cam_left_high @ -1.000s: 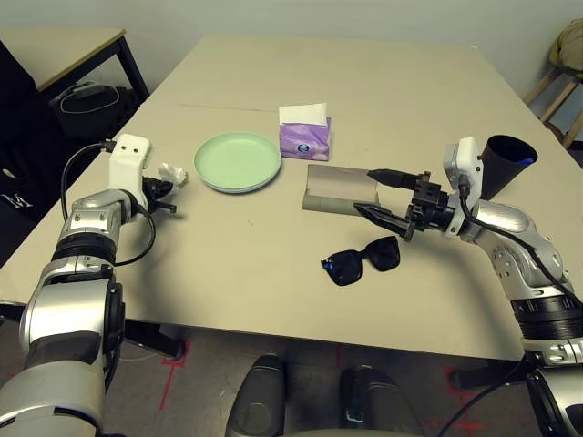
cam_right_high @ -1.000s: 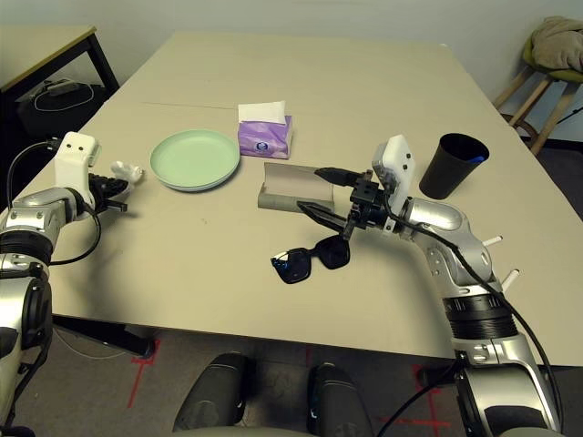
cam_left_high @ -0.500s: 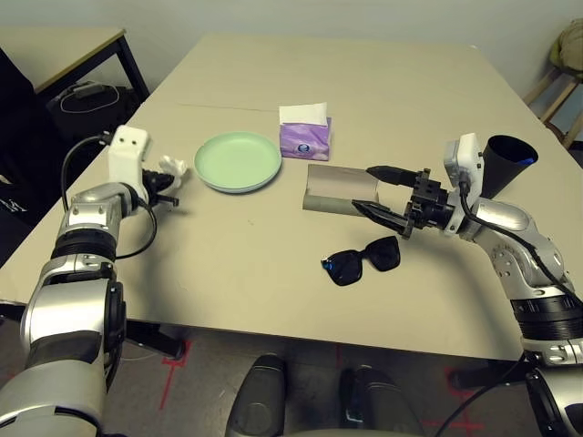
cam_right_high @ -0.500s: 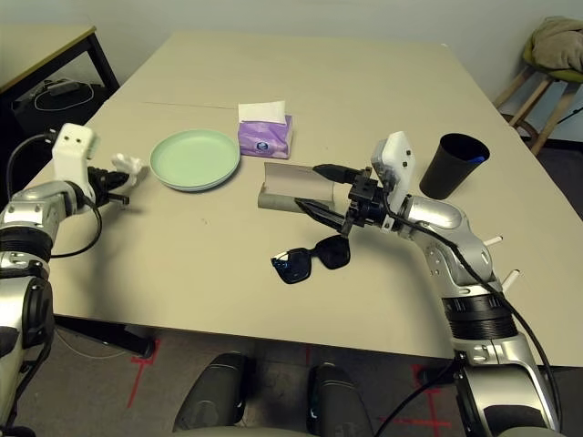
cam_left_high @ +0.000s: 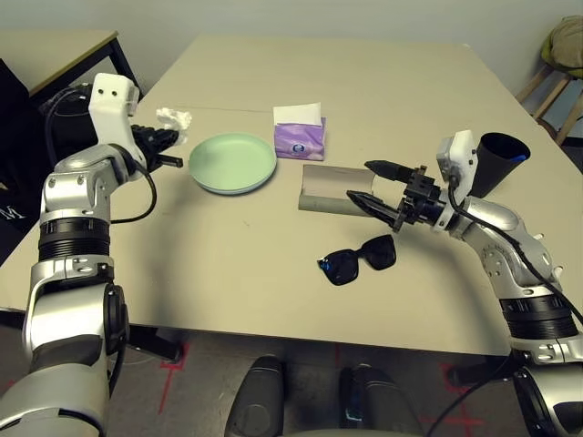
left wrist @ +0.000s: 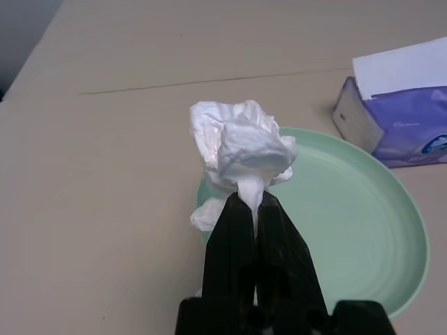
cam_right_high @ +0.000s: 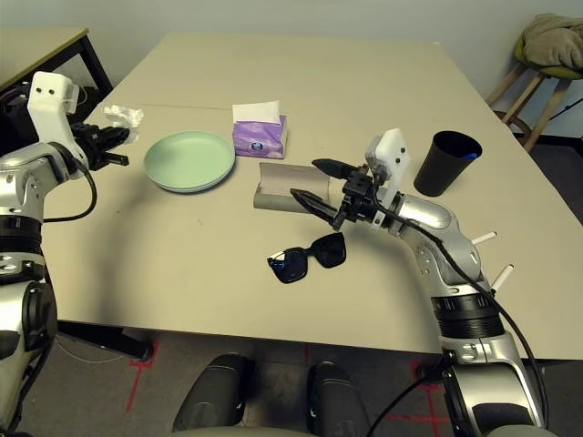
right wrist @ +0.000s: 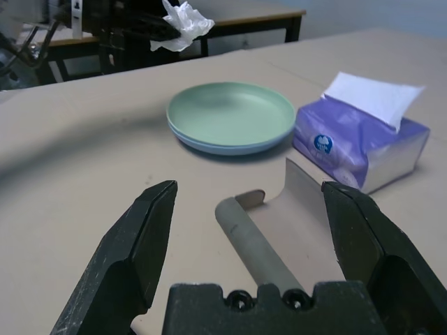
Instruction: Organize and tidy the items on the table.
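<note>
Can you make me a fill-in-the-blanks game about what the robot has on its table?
1. The left pincer is pinching a crumpled white ____.
2. The tissue box is coloured ____.
3. The sunglasses lie nearest the robot's ____ pincer.
4. The top plate is coloured ____.

Missing words: tissue; purple; right; green

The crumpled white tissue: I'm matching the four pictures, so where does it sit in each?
Left eye view: crumpled white tissue, upper left, at the left gripper.
Right eye view: upper left, left of the mint green plate.
Left wrist view: centre, pinched in shut jaws.
Right wrist view: top, left of centre.
Shared landmark: the mint green plate.
</note>
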You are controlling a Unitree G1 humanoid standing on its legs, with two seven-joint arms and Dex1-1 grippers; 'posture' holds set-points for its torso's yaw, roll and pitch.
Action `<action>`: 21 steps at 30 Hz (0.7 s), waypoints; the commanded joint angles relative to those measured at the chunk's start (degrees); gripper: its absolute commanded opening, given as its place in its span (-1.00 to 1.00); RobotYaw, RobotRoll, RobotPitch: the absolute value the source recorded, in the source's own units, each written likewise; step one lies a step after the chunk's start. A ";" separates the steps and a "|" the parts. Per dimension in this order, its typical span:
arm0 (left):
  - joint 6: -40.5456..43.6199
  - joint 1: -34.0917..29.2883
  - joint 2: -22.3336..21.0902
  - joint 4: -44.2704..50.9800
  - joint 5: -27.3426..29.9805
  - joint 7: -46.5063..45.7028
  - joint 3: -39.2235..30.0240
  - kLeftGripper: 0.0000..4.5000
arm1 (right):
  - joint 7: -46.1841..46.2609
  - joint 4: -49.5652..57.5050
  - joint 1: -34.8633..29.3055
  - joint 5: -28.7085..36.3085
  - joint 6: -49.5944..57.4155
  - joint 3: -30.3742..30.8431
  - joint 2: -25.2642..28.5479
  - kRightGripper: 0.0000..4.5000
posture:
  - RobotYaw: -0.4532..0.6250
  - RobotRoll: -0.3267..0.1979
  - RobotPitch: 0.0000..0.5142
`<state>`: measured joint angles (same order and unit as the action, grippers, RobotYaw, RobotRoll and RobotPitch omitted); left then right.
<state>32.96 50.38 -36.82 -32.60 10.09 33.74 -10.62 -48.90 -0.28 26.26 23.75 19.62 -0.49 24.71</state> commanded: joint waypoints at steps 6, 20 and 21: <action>-2.83 2.32 3.53 -3.49 -0.74 -0.35 2.73 -0.97 | 0.70 2.52 0.18 0.09 1.41 0.44 0.28 1.00 | 0.23 0.25 -0.78; -6.71 0.84 7.32 -3.01 -1.58 0.94 5.01 -0.97 | 0.31 2.74 0.12 0.50 1.30 0.21 0.08 1.00 | 0.22 0.25 -0.78; -7.26 0.70 7.26 -3.33 -2.01 1.02 5.44 -0.89 | 0.26 2.70 0.03 0.50 1.16 0.19 0.04 1.00 | 0.22 0.25 -0.78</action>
<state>26.76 51.87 -29.60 -35.68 9.02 34.37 -6.41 -48.31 1.93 26.47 23.90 20.79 -0.49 24.69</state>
